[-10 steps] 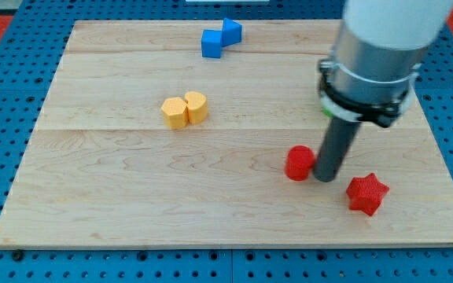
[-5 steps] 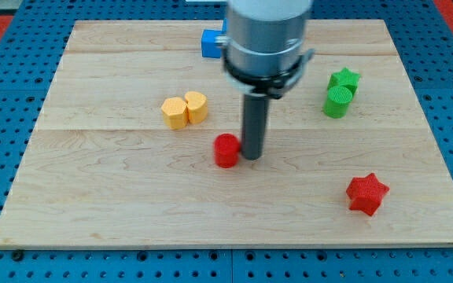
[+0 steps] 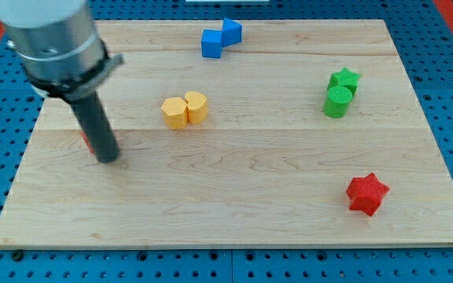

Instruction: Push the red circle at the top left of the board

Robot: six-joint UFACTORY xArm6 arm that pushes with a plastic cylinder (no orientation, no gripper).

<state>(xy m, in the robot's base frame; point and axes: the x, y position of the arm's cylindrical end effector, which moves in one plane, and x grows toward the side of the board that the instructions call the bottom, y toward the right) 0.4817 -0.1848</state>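
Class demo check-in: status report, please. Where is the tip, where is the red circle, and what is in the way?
My tip at the board's left side. Red circle almost hidden behind the rod, touching it, a sliver showing on its left. Nothing between it and the top left corner.

My tip point(image 3: 108, 159) sits at the view's left side of the board point(image 3: 234, 220), about mid-height. The red circle point(image 3: 87, 141) is tucked right behind the rod on its left, mostly hidden, only a sliver showing. Right of that, toward the centre, the two yellow blocks point(image 3: 185, 109) touch side by side. At the view's top, the two blue blocks point(image 3: 220, 38) touch. Far right, the green star point(image 3: 344, 79) sits just above the green cylinder point(image 3: 336, 102), touching. The red star point(image 3: 366, 193) lies alone at lower right.
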